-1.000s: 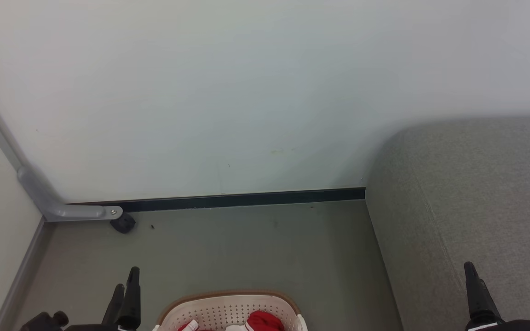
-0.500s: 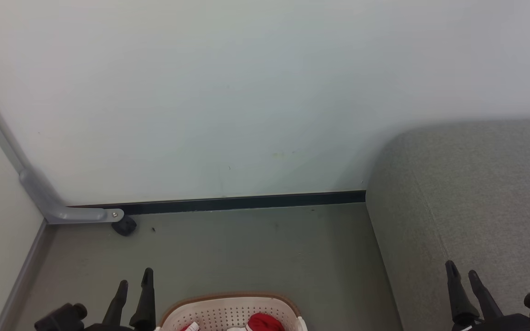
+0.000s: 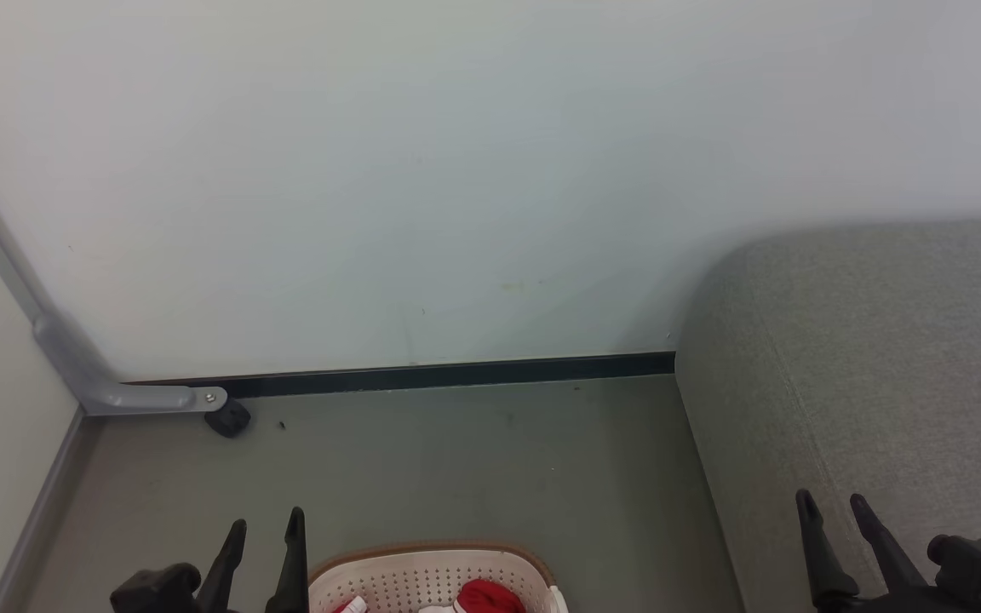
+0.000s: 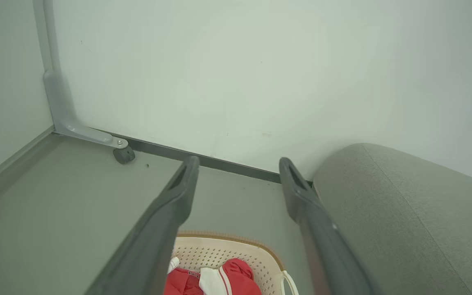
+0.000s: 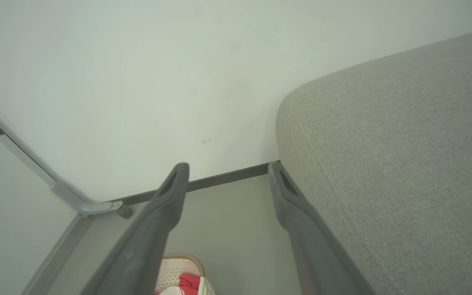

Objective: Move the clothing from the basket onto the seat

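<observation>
The cream basket (image 3: 422, 572) with its brown rim sits on the floor at the bottom middle of the head view, holding red and white clothing (image 3: 482, 596). The wrist views show the basket (image 4: 223, 250) (image 5: 178, 268) and clothing (image 4: 215, 280) (image 5: 187, 282) too. The grey seat (image 3: 882, 358) (image 4: 404, 213) (image 5: 404, 155) fills the right side. My left gripper (image 3: 265, 524) (image 4: 238, 168) stands open just left of the basket. My right gripper (image 3: 831, 502) (image 5: 228, 170) stands open over the seat's near left part. Both are empty.
A pale wall (image 3: 456, 170) with a dark baseboard (image 3: 456, 372) runs behind the floor (image 3: 456, 460). At the left corner stands a grey metal frame leg (image 3: 141, 396) with a small black caster (image 3: 228, 418).
Both grippers have moved inward: the left one rightward to beside the basket, the right one leftward, now showing both fingers. The basket and clothing lie as before.
</observation>
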